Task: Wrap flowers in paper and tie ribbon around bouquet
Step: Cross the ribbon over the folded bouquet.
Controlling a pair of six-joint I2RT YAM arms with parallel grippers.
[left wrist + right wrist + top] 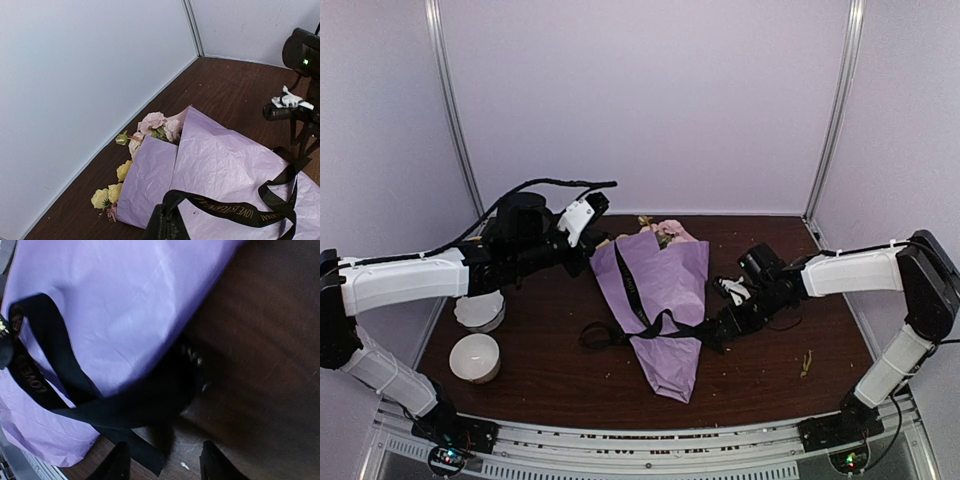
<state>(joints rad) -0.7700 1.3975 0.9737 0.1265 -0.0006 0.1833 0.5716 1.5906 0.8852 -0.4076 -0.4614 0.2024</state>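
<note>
Bouquet (665, 300), centre frame: cone of crinkled lilac paper (215, 160), cream and pink flowers (152, 122) at wide end. Flat black lettered ribbon (235, 207) crosses it. Left pincer (165, 220) clamps ribbon; right pincer (165, 467) parted.

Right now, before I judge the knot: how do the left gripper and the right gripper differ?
The left gripper is shut on the ribbon; the right gripper is open, clamping nothing. The left gripper sits by the flowers at the wide end of the bouquet; the right gripper sits beside its narrow part, where the ribbon crosses the paper. Both are at the ribbon.
</note>
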